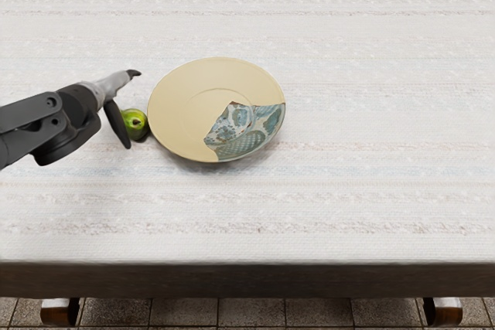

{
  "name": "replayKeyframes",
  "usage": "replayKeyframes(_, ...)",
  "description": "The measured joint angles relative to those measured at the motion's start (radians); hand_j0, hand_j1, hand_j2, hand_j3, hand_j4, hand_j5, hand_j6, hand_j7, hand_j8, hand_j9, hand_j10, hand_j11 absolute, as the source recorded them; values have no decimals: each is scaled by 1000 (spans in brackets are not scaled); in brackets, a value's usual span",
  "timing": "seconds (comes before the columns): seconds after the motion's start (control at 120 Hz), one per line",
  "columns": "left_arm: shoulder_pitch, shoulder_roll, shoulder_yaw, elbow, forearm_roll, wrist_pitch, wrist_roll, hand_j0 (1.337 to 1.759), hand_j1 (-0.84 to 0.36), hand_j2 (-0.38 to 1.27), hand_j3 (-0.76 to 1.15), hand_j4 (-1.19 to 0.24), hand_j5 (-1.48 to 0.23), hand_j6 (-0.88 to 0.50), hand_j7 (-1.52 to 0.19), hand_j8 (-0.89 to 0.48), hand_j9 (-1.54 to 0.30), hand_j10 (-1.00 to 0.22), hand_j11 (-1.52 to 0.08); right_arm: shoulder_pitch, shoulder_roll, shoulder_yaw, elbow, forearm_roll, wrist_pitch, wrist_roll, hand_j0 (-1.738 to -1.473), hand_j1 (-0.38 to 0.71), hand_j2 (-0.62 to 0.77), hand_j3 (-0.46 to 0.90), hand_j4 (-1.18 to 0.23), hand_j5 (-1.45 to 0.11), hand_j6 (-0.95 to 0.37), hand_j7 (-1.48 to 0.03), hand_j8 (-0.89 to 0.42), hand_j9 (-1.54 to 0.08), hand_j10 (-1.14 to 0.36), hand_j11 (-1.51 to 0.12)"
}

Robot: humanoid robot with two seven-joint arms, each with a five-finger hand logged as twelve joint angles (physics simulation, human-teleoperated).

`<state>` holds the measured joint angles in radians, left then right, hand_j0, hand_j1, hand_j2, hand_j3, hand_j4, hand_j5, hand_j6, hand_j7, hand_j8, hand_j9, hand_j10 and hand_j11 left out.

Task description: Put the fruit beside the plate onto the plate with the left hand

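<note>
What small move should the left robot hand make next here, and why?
Probably the left robot hand should stay open and shift and turn toward the front, to bring the small green round fruit between its fingers. It is open, with one dark finger beside the fruit's left side and another pointing away above it, so nothing is gripped yet. The fruit lies on the pale table, just left of the cream round plate.
</note>
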<state>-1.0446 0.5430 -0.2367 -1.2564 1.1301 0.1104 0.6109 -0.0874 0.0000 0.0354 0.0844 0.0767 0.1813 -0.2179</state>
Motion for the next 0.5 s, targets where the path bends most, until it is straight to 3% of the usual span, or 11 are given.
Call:
replayKeyframes(0.283,-1,-41,115,25,10,188,0,1658,282,14,0,-61,-75,-63,-75,-62,-75,-61,-75,0,0,0,0,0,0,0,-1658,-349,0,0,0,0,0,0,0,0,0,0)
replayKeyframes(0.5,4,-69,145,64,10,232,0,1658,283,14,0,-60,-74,-61,-74,-61,-74,-60,-73,-4,0,0,0,0,0,0,-1658,-349,0,0,0,0,0,0,0,0,0,0)
